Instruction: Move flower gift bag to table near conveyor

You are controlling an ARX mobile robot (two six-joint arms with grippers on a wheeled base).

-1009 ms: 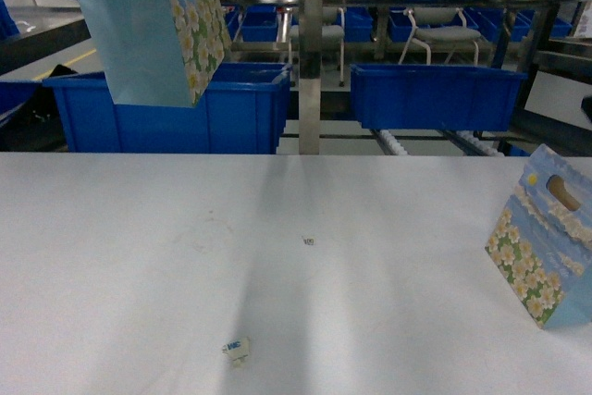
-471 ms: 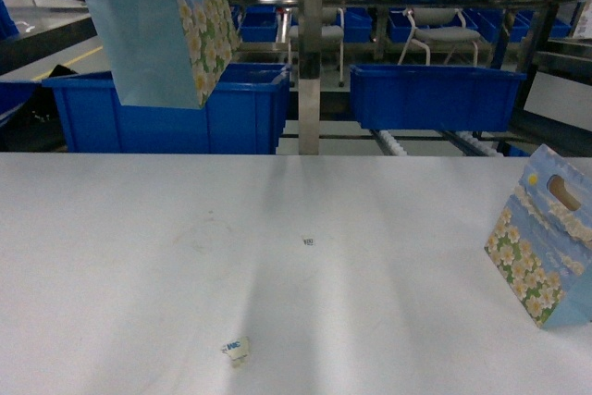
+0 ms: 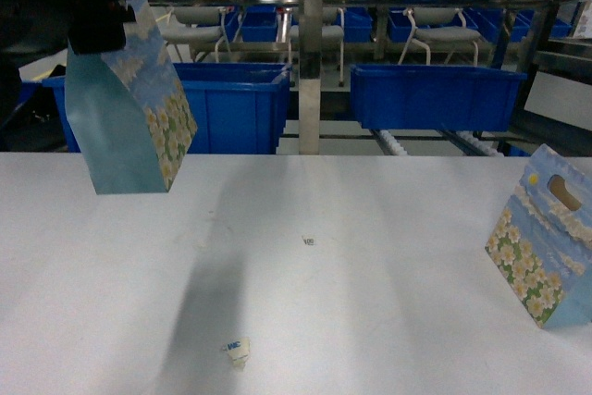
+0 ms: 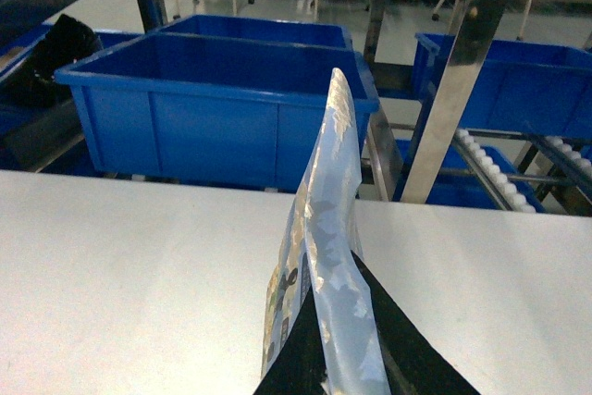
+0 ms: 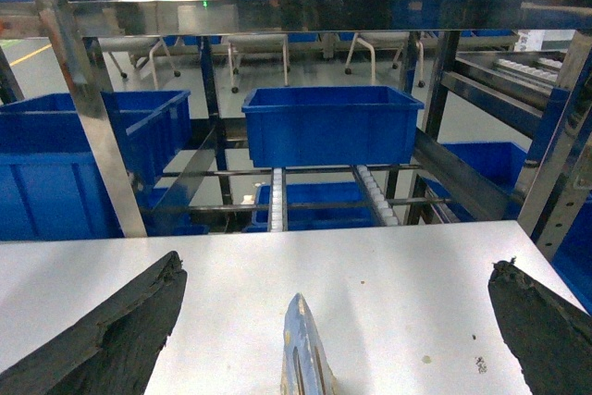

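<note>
Hanging above the white table [image 3: 370,302], a daisy-print gift bag [image 3: 129,127] is pinched at its top by the left gripper [image 3: 97,20]. Right gripper [image 5: 305,321] spread wide above a second bag [image 3: 546,247].

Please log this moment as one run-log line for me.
left tool: shut on gift bag, held above table | right tool: open | second bag: standing, right side

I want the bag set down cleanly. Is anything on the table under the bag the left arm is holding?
Nothing visible. The gift bag hangs from the left end effector above bare table. A small paper scrap lies nearer the front, and a second bag stands far right.
</note>
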